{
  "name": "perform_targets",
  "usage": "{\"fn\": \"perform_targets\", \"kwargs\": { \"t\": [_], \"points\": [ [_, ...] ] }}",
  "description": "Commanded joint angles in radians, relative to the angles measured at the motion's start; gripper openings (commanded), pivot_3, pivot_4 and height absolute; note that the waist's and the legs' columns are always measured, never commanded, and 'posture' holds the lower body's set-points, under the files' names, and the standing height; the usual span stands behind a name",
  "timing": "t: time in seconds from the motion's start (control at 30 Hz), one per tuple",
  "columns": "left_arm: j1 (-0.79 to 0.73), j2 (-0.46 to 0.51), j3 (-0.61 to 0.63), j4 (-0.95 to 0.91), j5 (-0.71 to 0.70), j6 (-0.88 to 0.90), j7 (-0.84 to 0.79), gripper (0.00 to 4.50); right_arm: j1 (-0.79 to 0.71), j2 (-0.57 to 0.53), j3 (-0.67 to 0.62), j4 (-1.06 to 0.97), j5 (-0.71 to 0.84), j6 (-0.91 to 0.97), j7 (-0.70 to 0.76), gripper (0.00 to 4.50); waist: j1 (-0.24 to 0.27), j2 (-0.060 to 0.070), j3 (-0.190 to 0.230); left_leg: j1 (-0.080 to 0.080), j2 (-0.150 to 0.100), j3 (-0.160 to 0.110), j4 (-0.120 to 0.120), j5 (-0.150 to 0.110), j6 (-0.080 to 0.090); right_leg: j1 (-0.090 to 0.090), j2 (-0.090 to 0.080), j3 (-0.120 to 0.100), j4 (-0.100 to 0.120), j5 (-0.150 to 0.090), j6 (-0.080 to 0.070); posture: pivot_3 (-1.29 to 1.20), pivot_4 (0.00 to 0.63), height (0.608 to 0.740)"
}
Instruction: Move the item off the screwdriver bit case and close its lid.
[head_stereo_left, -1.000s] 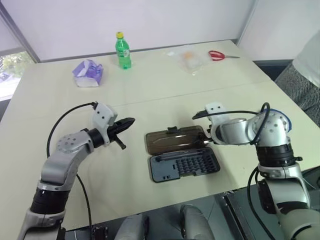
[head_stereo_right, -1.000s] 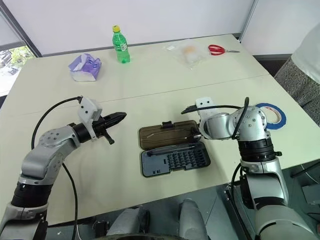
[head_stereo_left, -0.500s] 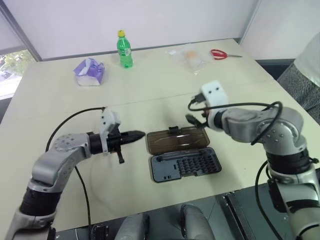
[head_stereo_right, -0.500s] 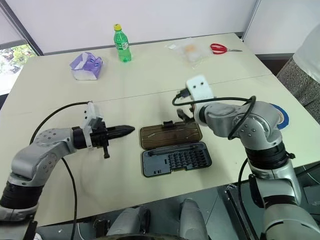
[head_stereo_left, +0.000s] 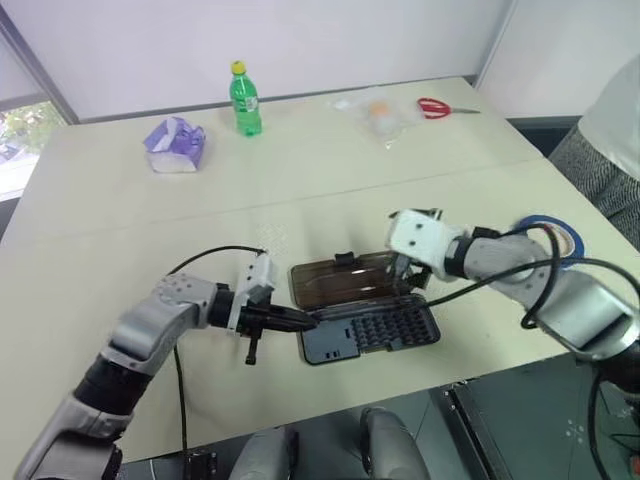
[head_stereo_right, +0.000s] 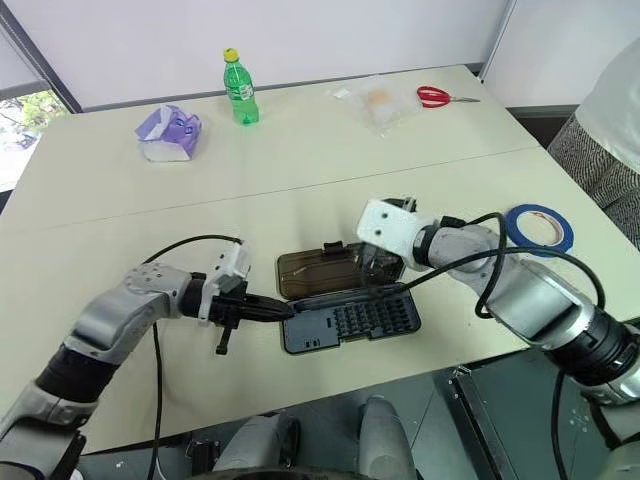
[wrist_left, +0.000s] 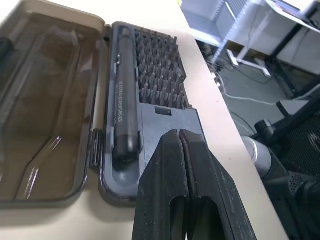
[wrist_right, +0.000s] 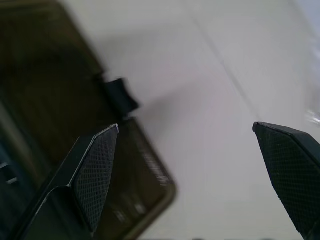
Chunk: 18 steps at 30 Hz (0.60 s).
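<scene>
With the tape (head_stereo_right: 540, 226) already aside, the closed left gripper (head_stereo_right: 283, 311) has reached the case (head_stereo_right: 350, 319) while the wide-open right gripper (head_stereo_right: 378, 268) has swung over its open lid (head_stereo_right: 320, 272), ready to close it.

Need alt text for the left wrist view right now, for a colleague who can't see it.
The left gripper, fingers shut, points at the near end of the open screwdriver bit case. A dark driver handle lies beside rows of bits, with the smoky-brown lid flat alongside.

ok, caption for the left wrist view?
Shut left gripper at the end of the open bit case, lid lying flat beside the tray.
</scene>
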Motion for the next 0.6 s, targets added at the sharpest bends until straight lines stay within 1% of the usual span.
{"fn": "perform_targets", "kwargs": {
  "t": [0.03,0.23,0.47,0.6],
  "points": [
    [-0.022,-0.014,-0.012,0.023,0.024,-0.032,-0.024,0.00,-0.014,0.026,-0.058,0.021,-0.073,-0.049,0.062,4.49,0.004,0.000,0.000,0.000,0.000,-0.001,0.000,0.000,0.000,0.000,0.000,0.000,0.000,0.000,0.000,0.00,0.150,0.740],
    [-0.033,-0.063,-0.046,0.065,0.057,-0.046,-0.040,0.00,-0.012,0.084,-0.099,0.085,-0.146,-0.070,0.138,4.49,0.008,0.000,0.000,0.000,-0.001,-0.003,0.001,0.000,0.000,0.000,-0.001,0.000,0.000,0.000,0.000,0.00,0.150,0.740],
    [-0.039,-0.103,-0.101,0.078,0.091,-0.042,-0.057,0.00,-0.002,0.126,-0.130,0.138,-0.219,-0.086,0.189,4.49,0.007,0.000,0.000,-0.001,-0.001,-0.003,0.001,0.000,0.000,0.000,-0.001,0.000,0.000,0.000,0.000,0.00,0.150,0.740],
    [-0.035,-0.118,-0.130,0.141,0.153,-0.095,-0.047,0.00,0.010,0.143,-0.154,0.146,-0.237,-0.081,0.210,4.49,0.008,0.000,0.000,0.000,-0.001,-0.003,0.001,0.000,0.000,0.000,-0.001,0.000,0.000,0.000,0.000,0.00,0.150,0.740]
  ]
}}
